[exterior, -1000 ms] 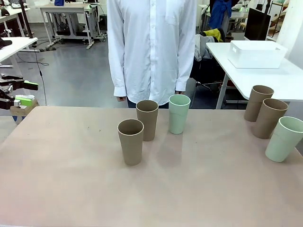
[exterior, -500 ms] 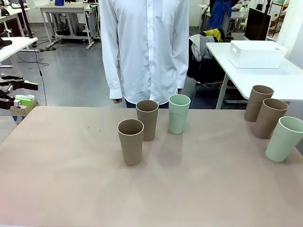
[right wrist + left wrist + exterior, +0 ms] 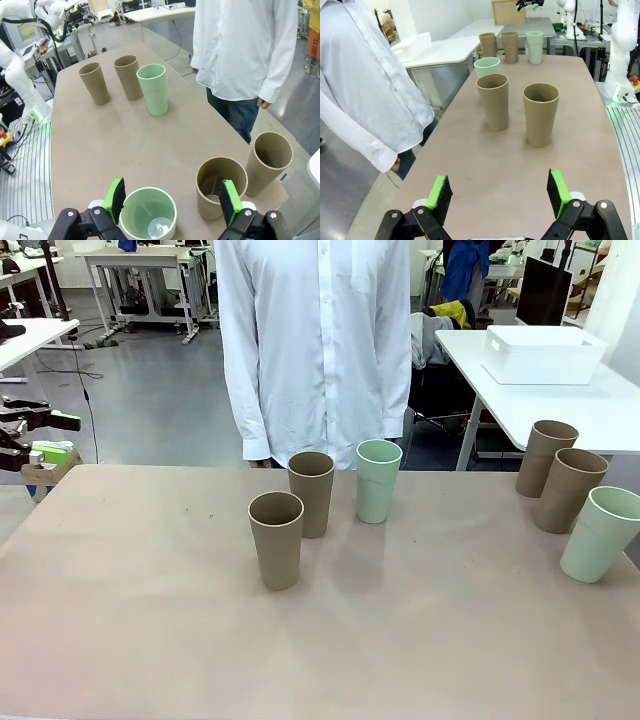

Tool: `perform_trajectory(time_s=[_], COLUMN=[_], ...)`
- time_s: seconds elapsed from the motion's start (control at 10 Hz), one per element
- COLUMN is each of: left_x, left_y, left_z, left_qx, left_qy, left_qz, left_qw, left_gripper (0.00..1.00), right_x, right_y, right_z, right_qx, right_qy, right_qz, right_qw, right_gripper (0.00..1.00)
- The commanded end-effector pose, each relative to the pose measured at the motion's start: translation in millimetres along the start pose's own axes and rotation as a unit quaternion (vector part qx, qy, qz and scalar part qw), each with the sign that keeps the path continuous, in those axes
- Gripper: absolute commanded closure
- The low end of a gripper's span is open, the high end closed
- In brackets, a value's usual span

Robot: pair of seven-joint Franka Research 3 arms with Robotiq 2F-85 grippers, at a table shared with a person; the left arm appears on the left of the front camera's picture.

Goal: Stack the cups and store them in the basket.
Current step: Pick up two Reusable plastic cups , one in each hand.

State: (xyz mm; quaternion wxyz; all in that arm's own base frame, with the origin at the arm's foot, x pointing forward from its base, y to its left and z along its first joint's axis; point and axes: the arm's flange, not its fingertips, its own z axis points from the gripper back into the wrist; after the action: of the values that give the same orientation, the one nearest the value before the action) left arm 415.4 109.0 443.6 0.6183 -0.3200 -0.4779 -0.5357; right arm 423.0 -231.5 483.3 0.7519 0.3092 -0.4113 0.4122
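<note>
Three cups stand mid-table: a brown cup (image 3: 276, 540), a brown cup (image 3: 311, 493) behind it and a mint cup (image 3: 379, 481). At the right edge stand two brown cups (image 3: 546, 458) (image 3: 568, 490) and a mint cup (image 3: 600, 534). The white basket (image 3: 543, 365) sits on a separate white table at the back right. My left gripper (image 3: 55, 437) (image 3: 499, 195) hangs open off the table's left end, aimed at the middle brown cup (image 3: 541, 121). Over the right group, my right gripper (image 3: 173, 200) is open above a mint cup (image 3: 148, 220) and a brown cup (image 3: 221, 192).
A person in a white shirt (image 3: 318, 340) stands at the far edge, behind the middle cups, arms down. A white table (image 3: 600, 410) stands close behind the right cups. The near half of the tabletop (image 3: 300, 650) is bare.
The person has shifted slightly to the right at the far edge. The cups and both grippers have not moved.
</note>
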Motion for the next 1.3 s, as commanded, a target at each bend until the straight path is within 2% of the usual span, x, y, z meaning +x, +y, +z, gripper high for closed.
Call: perform_trajectory(time_s=[0.0, 0.7, 0.8, 1.0, 1.2], left_x=[2, 0, 4, 7, 4], left_y=[0, 0, -11, -30, -39], left_z=[0, 0, -10, -32, -61], left_qx=[0.001, 0.000, -0.007, -0.022, -0.040], left_qy=[-0.001, 0.000, -0.022, -0.047, -0.045], left_qz=[-0.002, 0.000, 0.006, 0.007, 0.010], left_qw=[1.000, 1.000, 1.000, 0.999, 0.998], left_gripper=[0.00, 0.00, 0.00, 0.00, 0.00], right_x=[1, 0, -1, -13, -33], right_y=[0, 0, -24, -60, -79], right_z=[0, 0, 10, 26, 37], right_qx=[-0.001, 0.000, 0.043, 0.081, 0.112], right_qy=[-0.001, 0.000, -0.012, -0.041, -0.062], right_qz=[0.002, 0.000, 0.008, 0.036, 0.055], right_qw=[1.000, 1.000, 0.999, 0.995, 0.990], right_gripper=[0.00, 0.00, 0.00, 0.00, 0.00])
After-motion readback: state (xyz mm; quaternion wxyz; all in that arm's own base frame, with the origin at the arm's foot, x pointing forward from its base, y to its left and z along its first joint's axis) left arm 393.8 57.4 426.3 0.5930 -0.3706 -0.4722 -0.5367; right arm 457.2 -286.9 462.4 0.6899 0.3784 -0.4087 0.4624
